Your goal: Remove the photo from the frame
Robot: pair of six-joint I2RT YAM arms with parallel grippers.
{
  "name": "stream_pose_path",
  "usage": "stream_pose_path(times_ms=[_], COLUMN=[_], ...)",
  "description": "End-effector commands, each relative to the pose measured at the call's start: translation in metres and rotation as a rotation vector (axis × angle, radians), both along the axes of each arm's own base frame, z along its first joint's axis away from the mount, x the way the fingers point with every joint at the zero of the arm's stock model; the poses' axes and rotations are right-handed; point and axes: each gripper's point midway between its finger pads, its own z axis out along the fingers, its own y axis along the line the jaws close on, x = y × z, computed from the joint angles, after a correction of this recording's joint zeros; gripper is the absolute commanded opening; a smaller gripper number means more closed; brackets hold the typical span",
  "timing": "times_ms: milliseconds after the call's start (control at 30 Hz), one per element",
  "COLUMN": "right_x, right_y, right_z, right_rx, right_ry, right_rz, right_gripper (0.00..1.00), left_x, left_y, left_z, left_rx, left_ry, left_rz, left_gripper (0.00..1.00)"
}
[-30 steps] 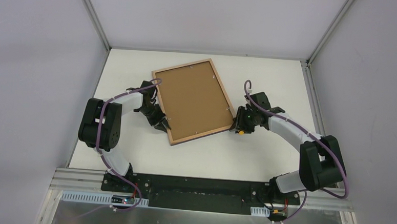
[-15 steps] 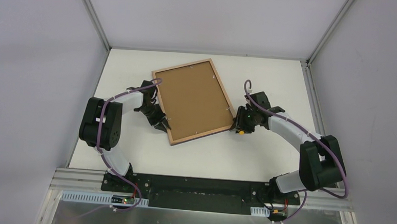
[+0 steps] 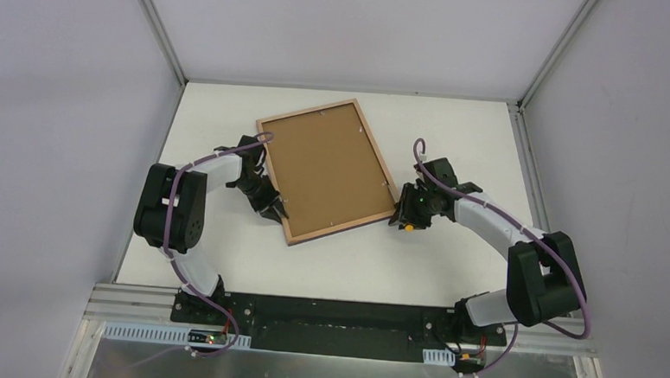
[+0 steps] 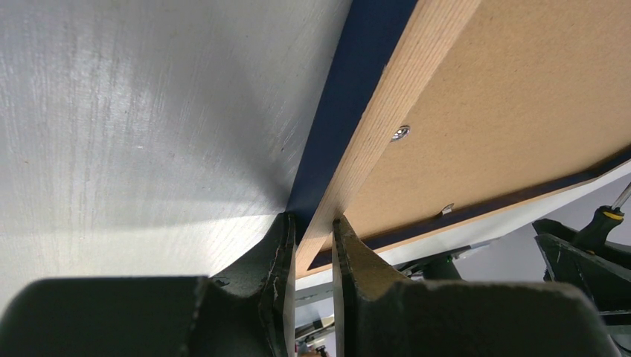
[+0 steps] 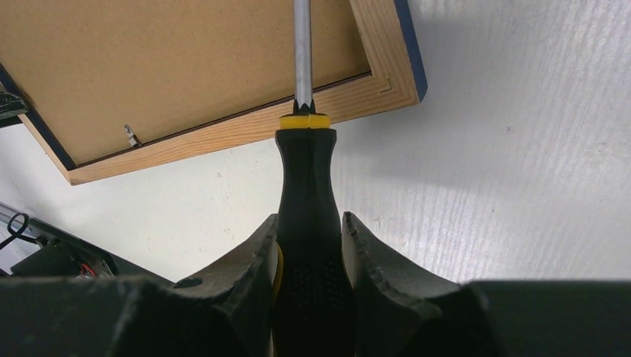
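white counter (image 3: 455,135) inside a grey-walled cell, seen from above: the frame (image 3: 336,228) lies face down and askew near the middle, light wood rim up, navy border showing at its edges. the brown backing board (image 3: 326,169) sits in the recess, and small metal tabs (image 5: 131,134) along the inner rim appear to hold it there. the photo is nowhere in sight and is judged to lie under the board, so the task reads as barely opened: tabs to turn aside, board to lift, print to draw out, all left to do.

the left arm (image 3: 170,206) bows out to the left, its forearm running in to the frame's left long side. the left tool (image 4: 312,223) is pinched on that edge close to the near corner, one finger against the navy outer face, the other on the wood back. the right arm (image 3: 486,216) mirrors it, elbow out to the right, wrist beside the frame's near right corner. the right tool (image 5: 307,223) is clamped round the black handle of a screwdriver (image 5: 305,171) with a yellow collar — its steel shaft reaches over the wood rim by that corner and on above the board. the tip runs out of the wrist view, so whether it touches a tab cannot be told.
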Motion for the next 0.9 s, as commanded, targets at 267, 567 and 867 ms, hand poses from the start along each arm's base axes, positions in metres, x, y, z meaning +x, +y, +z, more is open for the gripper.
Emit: stream_pose_path(times_ms=[267, 567, 867], right_x=[0.025, 0.033, 0.041], right_y=[0.009, 0.007, 0.000], right_z=[0.000, 0.004, 0.003], right_rx=[0.023, -0.080, -0.213], right_ry=[-0.058, -0.142, -0.193], right_rz=[-0.006, 0.065, 0.151], right_gripper=[0.00, 0.00, 0.00], left_x=[-0.020, -0.021, -0.026], left_y=[0.038, 0.038, 0.039], left_z=[-0.032, -0.032, -0.032], left_rx=[0.201, 0.199, 0.201], left_ry=[0.075, 0.079, 0.089], left_rz=[-0.004, -0.015, -0.024], left_gripper=[0.00, 0.00, 0.00])
